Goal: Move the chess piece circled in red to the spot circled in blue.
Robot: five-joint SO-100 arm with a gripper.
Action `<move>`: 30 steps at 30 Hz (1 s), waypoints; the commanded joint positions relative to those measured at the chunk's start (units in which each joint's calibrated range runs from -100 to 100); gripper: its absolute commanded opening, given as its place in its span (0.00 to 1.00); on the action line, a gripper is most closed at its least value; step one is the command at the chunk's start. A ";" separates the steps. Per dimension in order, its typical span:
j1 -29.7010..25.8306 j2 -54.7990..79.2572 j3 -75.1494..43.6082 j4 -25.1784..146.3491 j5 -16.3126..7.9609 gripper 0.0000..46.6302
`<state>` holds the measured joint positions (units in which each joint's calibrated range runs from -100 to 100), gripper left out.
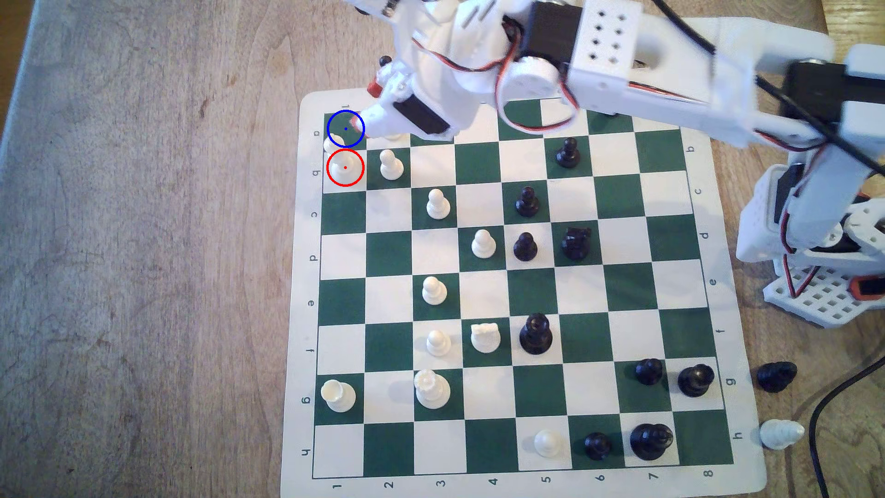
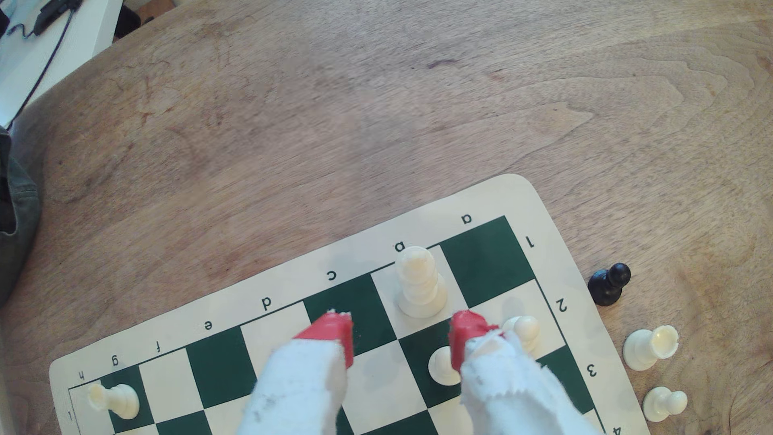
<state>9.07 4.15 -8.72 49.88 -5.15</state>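
The arm (image 1: 598,62) reaches across the chessboard (image 1: 622,201) to its far corner at the exterior view's left. The gripper (image 2: 401,334) hangs high there, jaws spread apart and holding nothing. The chess piece (image 2: 419,281) stands upright on the white square ringed in red, just beyond the red fingertips (image 2: 334,330) and between their lines. The spot (image 2: 485,259), the dark corner square beside it, is bare. The wrist view adds three pieces on the table (image 2: 376,104) off the board's edge, one black pawn (image 2: 609,283) among them.
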 commanded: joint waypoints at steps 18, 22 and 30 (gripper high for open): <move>0.67 16.23 -18.57 0.65 0.54 0.34; 0.51 18.09 -20.38 0.49 0.54 0.36; 0.12 22.93 -26.27 0.32 0.54 0.38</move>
<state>9.66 28.45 -27.79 50.84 -4.66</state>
